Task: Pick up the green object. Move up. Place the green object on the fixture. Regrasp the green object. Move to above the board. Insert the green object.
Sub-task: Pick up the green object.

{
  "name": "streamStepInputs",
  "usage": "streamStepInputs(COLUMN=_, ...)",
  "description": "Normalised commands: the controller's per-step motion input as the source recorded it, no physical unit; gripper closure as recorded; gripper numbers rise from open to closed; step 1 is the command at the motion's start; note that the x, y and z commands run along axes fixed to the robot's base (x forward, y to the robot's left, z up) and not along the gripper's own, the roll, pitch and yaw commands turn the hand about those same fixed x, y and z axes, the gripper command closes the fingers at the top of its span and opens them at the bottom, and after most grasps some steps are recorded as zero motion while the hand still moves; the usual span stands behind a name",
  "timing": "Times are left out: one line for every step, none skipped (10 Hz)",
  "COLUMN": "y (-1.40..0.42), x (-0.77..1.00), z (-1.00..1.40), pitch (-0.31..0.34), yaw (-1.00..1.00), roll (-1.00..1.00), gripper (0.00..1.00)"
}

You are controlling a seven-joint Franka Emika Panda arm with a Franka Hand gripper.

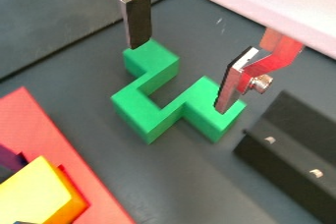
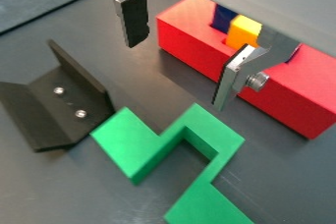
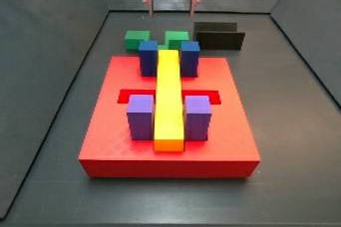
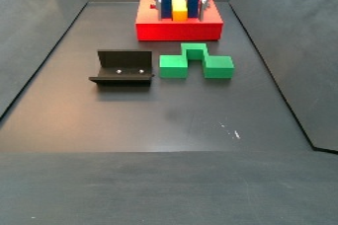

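The green object [image 1: 164,95] lies flat on the dark floor, its two legs joined by a middle cube; in a side view the green object [image 4: 196,64] sits just right of the fixture [image 4: 122,69] and in front of the board [image 4: 179,30]. My gripper [image 1: 182,73] hangs open above it, one finger over each leg, with nothing between the pads. In a wrist view the gripper [image 2: 179,71] stands clearly higher than the green object [image 2: 164,149]. The fixture [image 2: 53,95] is a black angled bracket close beside the piece.
The red board [image 3: 120,136] carries a long yellow bar [image 3: 168,97], blue blocks [image 3: 186,57] and purple blocks [image 3: 140,116]. Dark walls slope up around the floor on both sides [image 4: 284,81].
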Motion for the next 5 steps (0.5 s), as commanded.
streamStepInputs(y=-0.26, x=0.0, z=-0.41, pitch=-0.179, yaw=0.0, roll=0.06, gripper=0.0)
streamStepInputs(y=-0.19, x=0.07, z=-0.43, pitch=-0.1, yaw=0.04, roll=0.11, gripper=0.0)
streamStepInputs(y=-0.15, x=0.08, z=-0.54, pitch=-0.084, yaw=0.05, roll=0.15, gripper=0.0)
streamStepInputs(y=-0.16, x=0.0, z=-0.5, pitch=-0.084, yaw=0.03, roll=0.14, gripper=0.0)
streamStepInputs(y=-0.07, x=-0.26, z=-0.22, pitch=-0.059, yaw=-0.07, roll=0.04, gripper=0.0)
